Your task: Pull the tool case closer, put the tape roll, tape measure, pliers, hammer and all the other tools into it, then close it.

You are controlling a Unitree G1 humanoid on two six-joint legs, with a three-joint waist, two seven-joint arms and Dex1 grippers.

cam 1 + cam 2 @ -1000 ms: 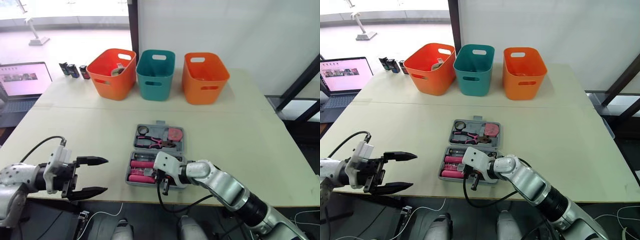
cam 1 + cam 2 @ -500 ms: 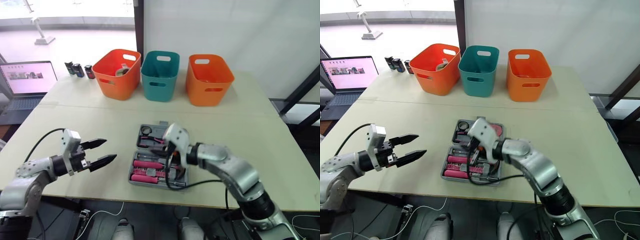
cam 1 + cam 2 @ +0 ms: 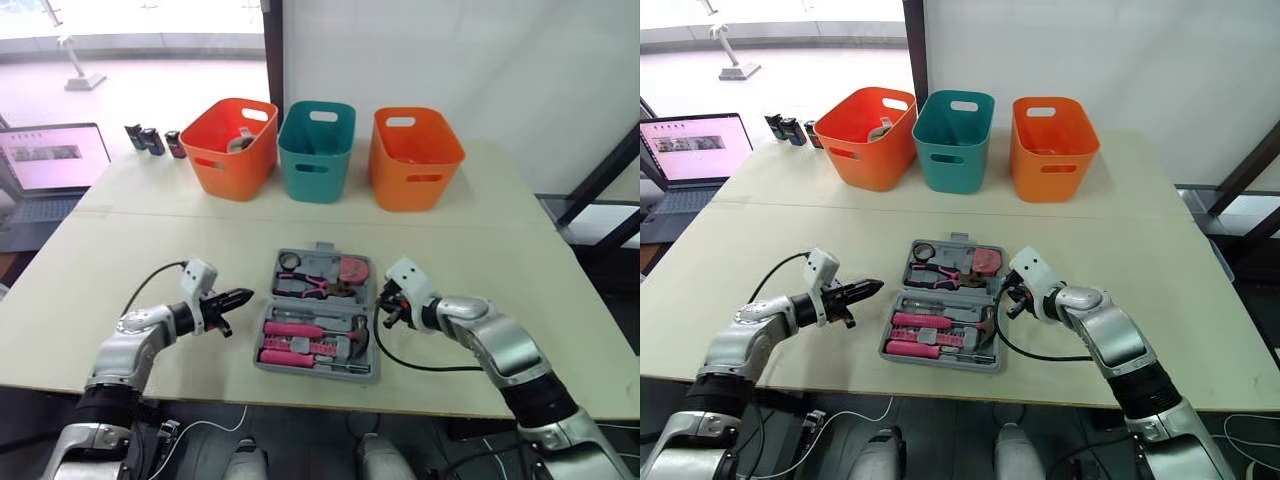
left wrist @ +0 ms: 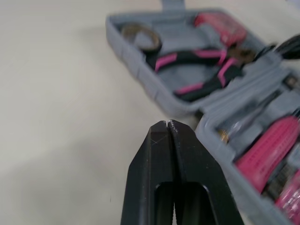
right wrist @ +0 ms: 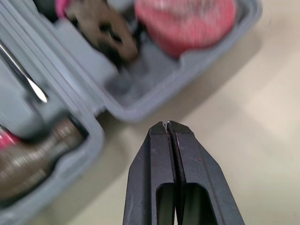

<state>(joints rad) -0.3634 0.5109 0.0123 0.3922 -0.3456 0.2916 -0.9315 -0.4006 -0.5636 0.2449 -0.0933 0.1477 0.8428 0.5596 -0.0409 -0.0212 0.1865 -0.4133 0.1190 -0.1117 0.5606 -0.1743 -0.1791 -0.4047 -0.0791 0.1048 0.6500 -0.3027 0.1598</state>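
Note:
The grey tool case (image 3: pixel 316 369) lies open in the middle of the table. Its far half holds the tape roll (image 3: pixel 288 262), pink-handled pliers (image 3: pixel 305 287) and pink tape measure (image 3: pixel 351 269). Its near half holds pink-handled tools and the hammer (image 3: pixel 355 335). My left gripper (image 3: pixel 240 296) is shut on nothing, its tip just left of the case's hinge line. My right gripper (image 3: pixel 383 318) is shut and empty too, beside the case's right edge. In the wrist views the left gripper (image 4: pixel 168 123) and right gripper (image 5: pixel 167 123) each point at the case's rim.
Along the back stand an orange basket (image 3: pixel 232 145), a teal basket (image 3: pixel 315 148) and another orange basket (image 3: pixel 413 155). A laptop (image 3: pixel 52 160) and small dark items (image 3: pixel 152 140) sit at the back left. A black cable (image 3: pixel 420 365) loops under my right wrist.
My left gripper has shut and moved right toward the case's left side. My right gripper has swung from over the case to its right edge, still shut.

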